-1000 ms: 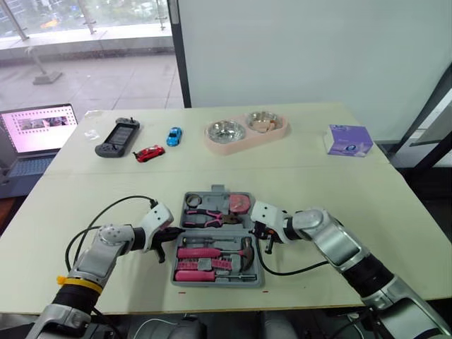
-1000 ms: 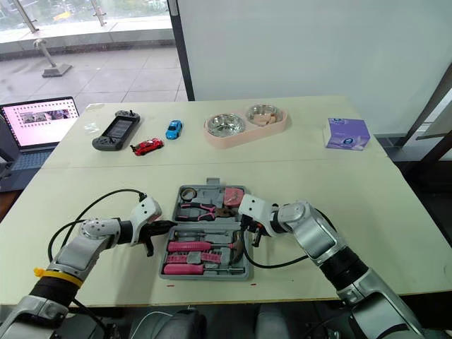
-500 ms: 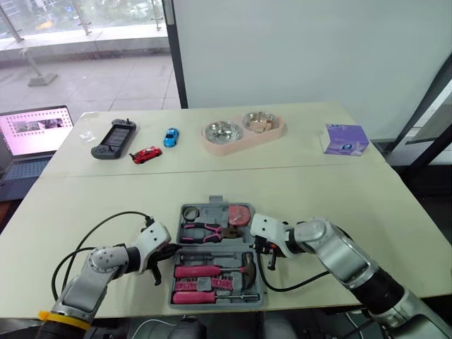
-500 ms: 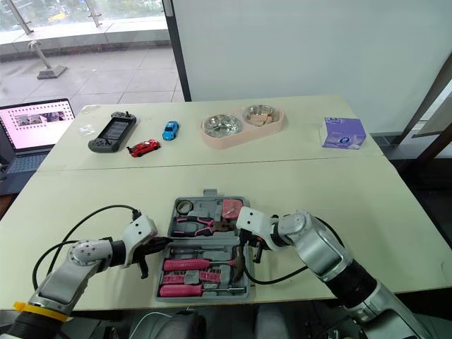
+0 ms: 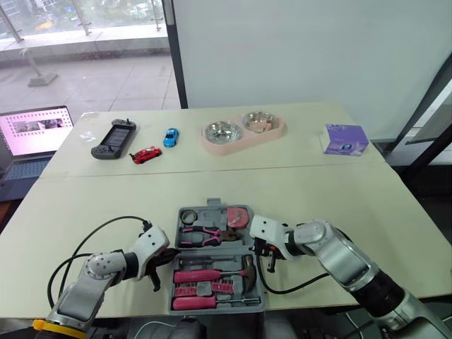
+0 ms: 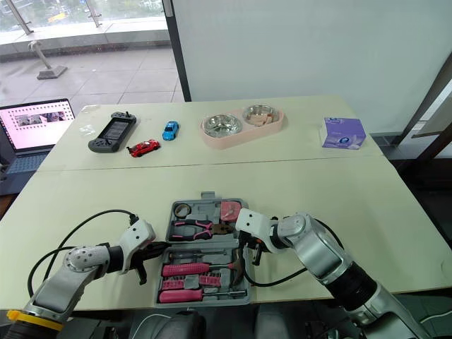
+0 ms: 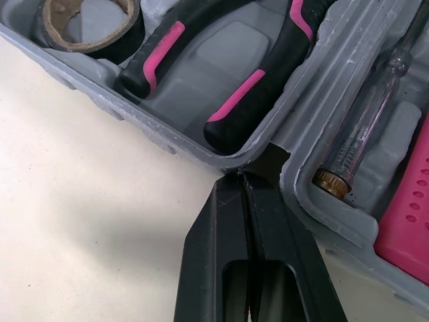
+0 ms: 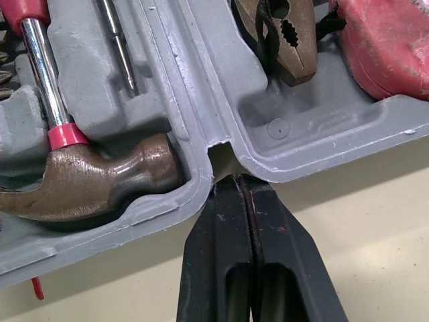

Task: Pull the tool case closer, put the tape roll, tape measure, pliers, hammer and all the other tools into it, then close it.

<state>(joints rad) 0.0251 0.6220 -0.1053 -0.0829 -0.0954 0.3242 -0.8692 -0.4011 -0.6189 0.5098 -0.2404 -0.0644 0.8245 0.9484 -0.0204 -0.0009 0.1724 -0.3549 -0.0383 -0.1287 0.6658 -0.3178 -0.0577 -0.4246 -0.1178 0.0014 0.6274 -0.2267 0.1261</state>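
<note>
The grey tool case [image 5: 210, 210] lies open near the table's front edge. Its far half holds the tape roll [image 5: 189, 215], pink-handled pliers [image 5: 201, 229] and pink tape measure [image 5: 240, 217]. The near half holds the hammer [image 5: 244, 267] and pink-handled tools. My left gripper [image 5: 164, 260] is shut, its tips [image 7: 244, 178] at the hinge notch on the case's left side. On the right side, my right gripper [image 5: 258, 248] is shut too, tips [image 8: 234, 181] touching the hinge notch beside the hammer head [image 8: 87, 188].
Along the far side of the table sit a black game controller [image 5: 113, 138], a red toy car [image 5: 146, 154], a blue toy car [image 5: 169, 136], a pink double bowl [image 5: 244, 131] and a purple box [image 5: 344, 139]. A laptop [image 5: 35, 131] stands off the far left corner.
The open case has slid toward the table's front edge, and both shut grippers came back with it at its sides. The tools inside kept their places.
</note>
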